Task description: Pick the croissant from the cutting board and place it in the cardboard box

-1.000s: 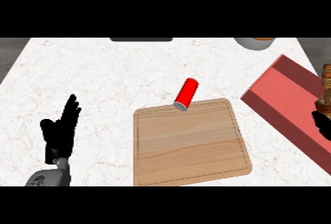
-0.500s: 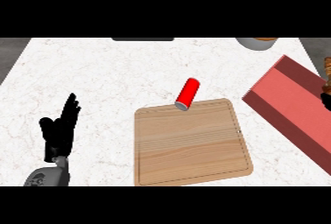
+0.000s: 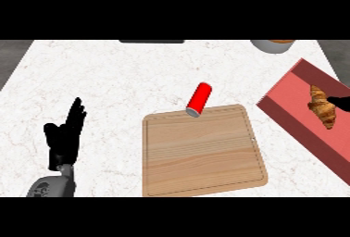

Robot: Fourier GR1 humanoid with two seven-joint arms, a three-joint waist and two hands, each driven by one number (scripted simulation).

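The black left hand [image 3: 65, 139] is held open at eight o'clock, fingers straight toward twelve, while only a black tip of the right hand [image 3: 340, 102] is seen at three o'clock.

Kitchen: marble counter [image 3: 137, 74], cutting board [image 3: 202, 150]

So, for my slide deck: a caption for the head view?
Croissant lying in the red box, right hand beside it; wooden board bare, left hand resting open.

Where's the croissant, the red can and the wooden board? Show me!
croissant [image 3: 321, 105], head view: middle of its golden crust.
red can [image 3: 199, 99], head view: middle of its side.
cutting board [image 3: 202, 150], head view: bare wood at its centre.
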